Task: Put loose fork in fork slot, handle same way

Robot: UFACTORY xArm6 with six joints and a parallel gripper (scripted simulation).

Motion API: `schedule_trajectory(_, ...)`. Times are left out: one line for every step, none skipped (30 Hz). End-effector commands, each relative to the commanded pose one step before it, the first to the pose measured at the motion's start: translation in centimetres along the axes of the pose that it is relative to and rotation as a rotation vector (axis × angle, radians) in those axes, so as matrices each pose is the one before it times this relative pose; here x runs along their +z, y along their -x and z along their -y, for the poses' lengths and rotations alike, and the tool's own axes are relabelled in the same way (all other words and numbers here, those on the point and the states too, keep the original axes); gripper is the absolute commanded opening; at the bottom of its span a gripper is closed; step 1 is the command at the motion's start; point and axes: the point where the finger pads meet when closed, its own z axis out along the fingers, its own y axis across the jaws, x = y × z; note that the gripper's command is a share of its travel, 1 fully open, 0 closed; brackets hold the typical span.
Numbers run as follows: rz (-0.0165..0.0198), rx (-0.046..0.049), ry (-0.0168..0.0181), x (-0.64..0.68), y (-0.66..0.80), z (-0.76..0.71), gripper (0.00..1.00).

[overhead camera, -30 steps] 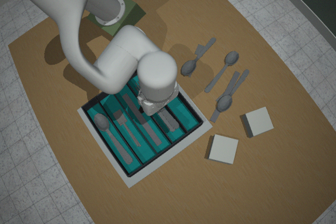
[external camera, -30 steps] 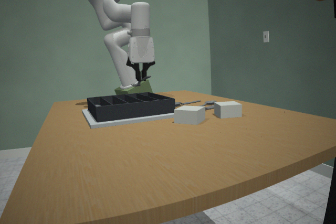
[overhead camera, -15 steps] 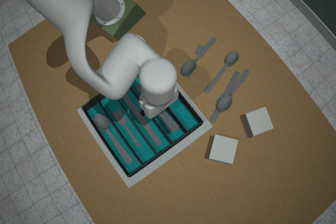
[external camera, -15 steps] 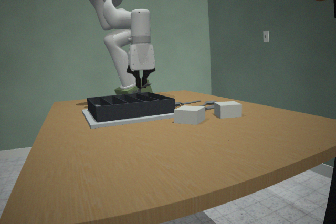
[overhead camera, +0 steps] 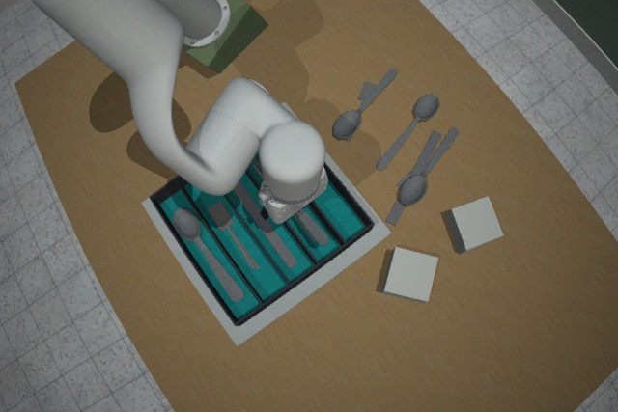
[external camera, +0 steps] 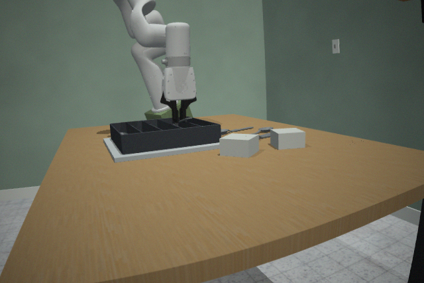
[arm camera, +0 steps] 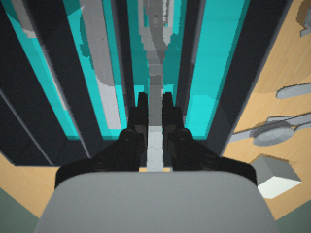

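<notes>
A white robot arm reached straight down into a dark cutlery tray [external camera: 164, 141] with teal-floored slots. Its black pincer [arm camera: 155, 113] was nearly closed, clenched on the handle of a grey fork [arm camera: 155, 87] pinched between both fingers. The fork hung low in a slot, lengthwise, over another fork lying there. Spoons [overhead camera: 409, 123] and two white blocks [overhead camera: 408, 273] sat on the wooden table [external camera: 205, 197] beside the tray.

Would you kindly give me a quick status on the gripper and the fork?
Gripper shut on the fork. Fork low over its tray slot, lined up along it, not released. Nothing seen blocking the slot.
</notes>
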Motion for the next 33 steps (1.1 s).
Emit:
schedule_trajectory(0.00424,0.00073,-0.00033,0.617,0.242,0.034,0.05)
schedule_trajectory(0.0,0.0,0.0,0.0,0.0,0.0,0.05)
schedule_trajectory(0.0,0.0,0.0,0.0,0.0,0.0,0.05)
schedule_trajectory(0.0,-0.00001,0.00002,0.221,0.021,0.002,0.05)
schedule_trajectory(0.0,0.00001,-0.00002,0.21,0.021,0.003,0.05)
schedule_trajectory(0.0,-0.00001,0.00002,0.202,0.019,0.001,0.05)
schedule_trajectory(0.0,0.00001,-0.00002,0.191,0.019,0.003,0.05)
schedule_trajectory(0.0,0.0,0.0,0.182,0.017,0.002,0.05)
schedule_trajectory(0.0,0.0,0.00001,0.172,0.016,0.001,0.05)
schedule_trajectory(0.0,0.00001,-0.00002,0.161,0.016,0.002,0.05)
schedule_trajectory(0.0,0.0,0.00001,0.151,0.014,0.001,0.05)
schedule_trajectory(0.0,-0.00001,0.00002,0.141,0.013,0.001,0.05)
schedule_trajectory(0.0,0.00001,-0.00002,0.129,0.013,0.002,0.05)
schedule_trajectory(0.0,0.0,0.0,0.119,0.012,0.001,0.05)
schedule_trajectory(0.0,0.0,0.00001,0.109,0.01,0.001,0.05)
schedule_trajectory(0.0,-0.00001,0.00002,0.098,0.009,0.0,0.05)
schedule_trajectory(0.0,0.0,-0.00002,0.087,0.009,0.001,0.05)
schedule_trajectory(0.0,0.0,-0.00001,0.077,0.008,0.001,0.05)
schedule_trajectory(0.0,0.0,0.0,0.0,0.0,0.0,0.05)
schedule_trajectory(0.0,0.0,0.0,0.0,0.0,0.0,0.05)
schedule_trajectory(0.0,0.0,0.0,0.067,0.007,0.001,0.05)
schedule_trajectory(0.0,0.0,0.0,0.058,0.006,0.001,0.05)
schedule_trajectory(0.0,0.0,0.0,0.049,0.005,0.0,0.05)
schedule_trajectory(0.0,0.0,0.00001,0.04,0.004,0.0,0.05)
schedule_trajectory(0.0,0.0,0.00001,0.032,0.003,0.0,0.05)
schedule_trajectory(0.0,0.0,0.00001,0.025,0.002,0.0,0.05)
schedule_trajectory(0.0,0.0,0.0,0.019,0.002,0.0,0.05)
schedule_trajectory(0.0,0.0,0.0,0.013,0.001,0.0,0.05)
schedule_trajectory(0.0,0.0,0.0,0.008,0.001,0.0,0.05)
schedule_trajectory(0.0,0.0,0.0,0.004,0.0,0.0,0.05)
schedule_trajectory(0.0,0.0,0.0,0.002,0.0,0.0,0.05)
schedule_trajectory(0.0,0.0,0.0,0.0,0.0,0.0,0.05)
schedule_trajectory(0.0,0.0,0.0,0.0,0.0,0.0,0.05)
